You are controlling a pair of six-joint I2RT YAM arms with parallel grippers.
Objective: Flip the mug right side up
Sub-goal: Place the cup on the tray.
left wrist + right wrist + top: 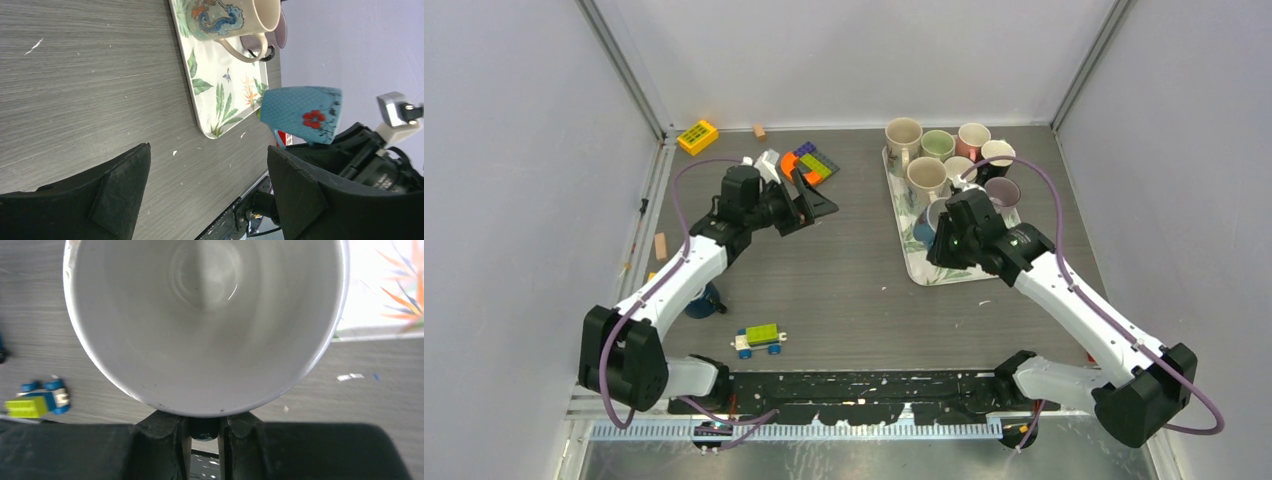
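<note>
A blue dotted mug [302, 114] with a red flower hangs in the air off the near corner of the floral tray [220, 95]. My right gripper [204, 427] is shut on its handle. The mug's white inside [205, 315] faces the right wrist camera, so the mug is roughly upright. From above only a sliver of blue mug [922, 233] shows beside the right gripper [946, 238]. My left gripper [816, 195] stands open and empty over the table's left half. In its own view the left gripper [209, 155] frames bare table.
Several upright mugs [939, 150] stand on the tray [921, 268], among them a seahorse mug [225, 17]. Coloured bricks [809, 163], a yellow brick [697, 136] and a wooden block [759, 131] lie at the back left. A toy car [759, 340] sits near the front.
</note>
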